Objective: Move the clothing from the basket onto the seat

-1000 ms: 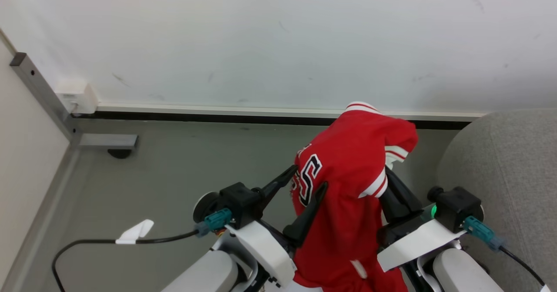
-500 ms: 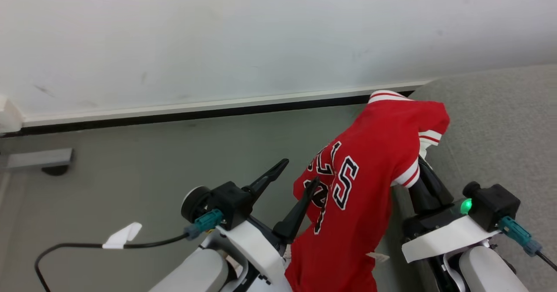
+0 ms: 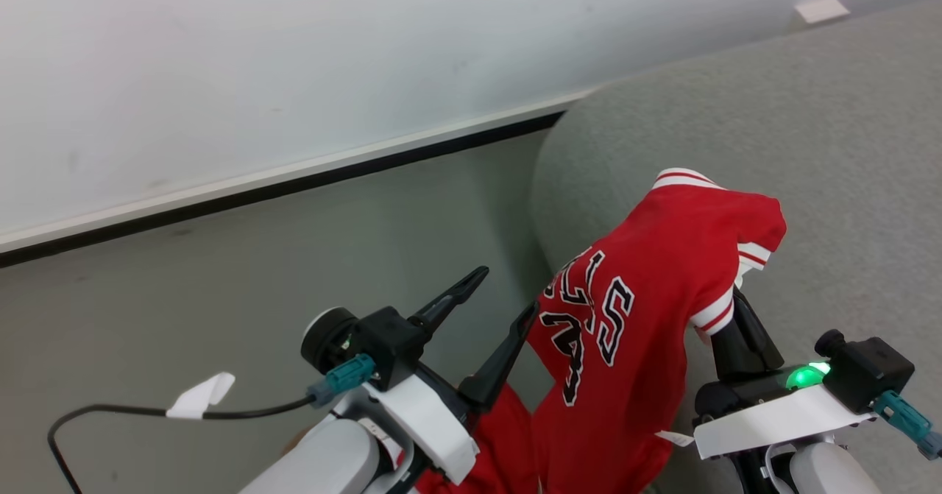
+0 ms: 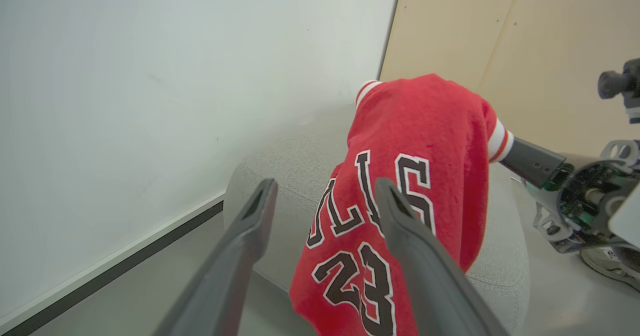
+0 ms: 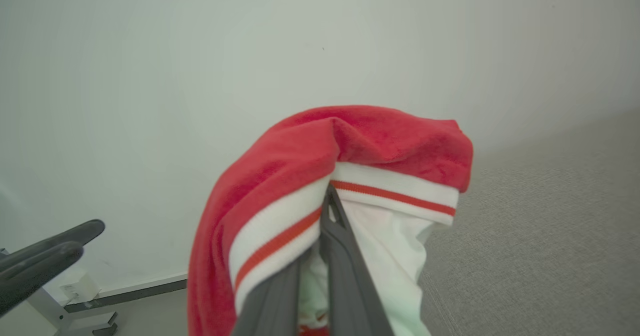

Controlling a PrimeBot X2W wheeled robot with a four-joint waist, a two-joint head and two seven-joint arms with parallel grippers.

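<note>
Right gripper [image 5: 327, 201]: fingers pressed together, clamped on the striped white trim of the cloth.
Garment: a bright red jersey [image 3: 647, 273] with white trim and black-and-white lettering. It is draped over the right gripper's fingertips and hangs down at the rounded left edge of the large light-grey fabric seat [image 3: 809, 148].
Left gripper [image 3: 506, 288]: fingers spread apart and empty, just beside the jersey's lettering.
Count: one jersey aloft, one seat, two grippers.
Left wrist view: shows the number 23 whole.
Right wrist view: shows the white lining around the fingers.

Jersey [image 3: 677, 244]: bright red; white cuffs with thin red stripe; black letters and numerals, outlined white. Seat [image 3: 809, 133]: light grey, woven fleck. Floor [image 3: 257, 280]: grey-green. Wall [image 3: 294, 52]: white; skirting [image 3: 368, 166] black.
</note>
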